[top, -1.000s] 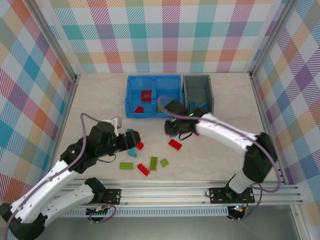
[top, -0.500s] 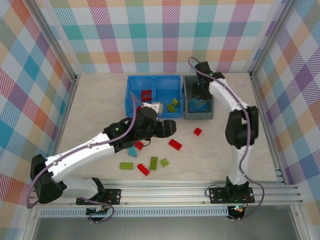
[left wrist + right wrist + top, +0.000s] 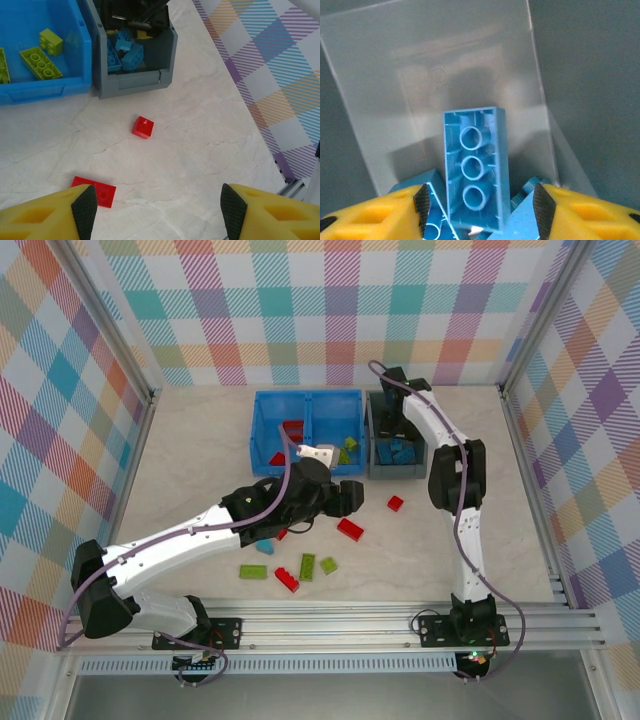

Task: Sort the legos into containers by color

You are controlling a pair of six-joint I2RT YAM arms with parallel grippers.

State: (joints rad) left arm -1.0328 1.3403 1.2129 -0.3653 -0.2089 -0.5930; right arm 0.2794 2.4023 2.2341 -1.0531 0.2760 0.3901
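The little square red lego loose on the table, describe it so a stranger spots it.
Find the dark grey bin at the back of the table. In front of its near wall lies the small square red lego. The red brick nearest it is longer and rectangular.

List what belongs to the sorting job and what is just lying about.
Job: red bricks, green bricks, light blue bricks, blue bin, grey bin.
Not the job: checkered walls, metal rail.
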